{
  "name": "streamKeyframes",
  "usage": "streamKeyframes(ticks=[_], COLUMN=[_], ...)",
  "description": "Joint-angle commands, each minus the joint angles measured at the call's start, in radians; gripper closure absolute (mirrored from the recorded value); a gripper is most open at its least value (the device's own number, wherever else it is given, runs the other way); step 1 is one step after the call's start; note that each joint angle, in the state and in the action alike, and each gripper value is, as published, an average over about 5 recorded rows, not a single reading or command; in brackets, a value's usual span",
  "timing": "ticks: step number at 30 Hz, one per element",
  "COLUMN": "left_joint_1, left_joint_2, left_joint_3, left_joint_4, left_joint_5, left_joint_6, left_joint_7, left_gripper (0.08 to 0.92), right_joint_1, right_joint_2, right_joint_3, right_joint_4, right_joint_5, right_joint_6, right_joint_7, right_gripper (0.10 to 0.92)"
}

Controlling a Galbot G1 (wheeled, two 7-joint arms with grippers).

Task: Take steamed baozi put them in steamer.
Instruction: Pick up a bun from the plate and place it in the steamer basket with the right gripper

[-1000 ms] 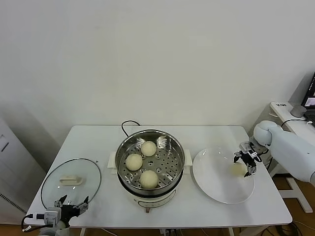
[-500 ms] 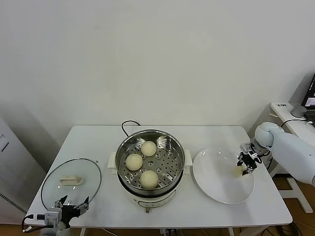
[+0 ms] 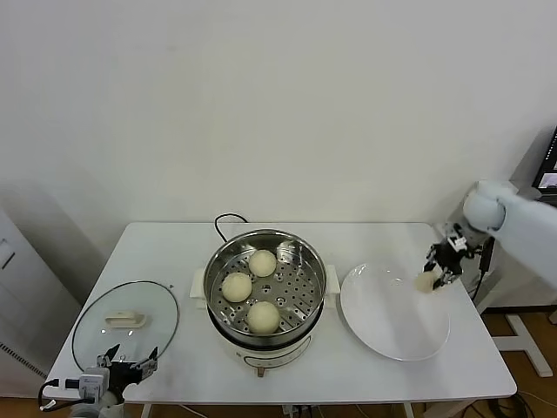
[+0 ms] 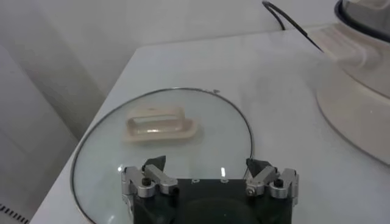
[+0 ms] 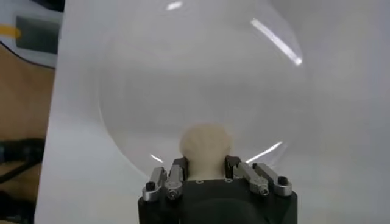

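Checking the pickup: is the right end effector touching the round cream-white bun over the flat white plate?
Touching. The right wrist view shows the right end effector shut on the round cream-white bun, with a finger pressing each side.

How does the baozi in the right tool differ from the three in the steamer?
The held baozi is clamped in the shut right tool, lifted above the white plate; the three baozi rest loose on the perforated tray of the steamer. All are round and cream-white.

Right tool (image 5: 205, 167) hides the held baozi's (image 5: 205, 142) underside.
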Motion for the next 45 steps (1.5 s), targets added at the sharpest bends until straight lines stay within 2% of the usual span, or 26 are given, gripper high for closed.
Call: streamKeyframes(ticks=[1,9,18,27,35,45], left_joint_1=[-0.003,-0.004,-0.006,-0.007,-0.006,-0.001], left_joint_2=[0.004,0.006,0.004,0.0,-0.006,-0.008], left_joint_3=[0.005,0.008,0.018,0.02,0.02,0.014], left_joint_4=[0.002,0.002,0.002,-0.006,-0.008,-0.003], left_joint_5=[0.0,0.0,0.0,0.0,0.002,0.001], left_joint_6=[-0.001,-0.001,-0.006,-0.007,-0.007,-0.01], left_joint_7=[0.0,0.0,0.001,0.001,0.001,0.001], left_gripper=[0.177,0.177,0.177,0.177,0.177,0.177], right_joint_1=[0.441,0.552,0.597,0.54,0.428,0.322], right_joint_2=[0.032,0.161,0.283,0.359,0.42,0.452], right_joint_3=[-0.397,-0.447,-0.459,-0.427,-0.396,-0.379], right_joint_4=[0.18,0.288,0.398,0.493,0.494,0.476], right_joint_5=[0.362,0.554,0.761,0.833,0.842,0.84], right_joint_6=[-0.144,-0.269,-0.419,-0.545,-0.607,-0.646], right_joint_7=[0.014,0.072,0.229,0.422,0.572,0.651], right_gripper=[0.626,0.621,0.62,0.618,0.618,0.618])
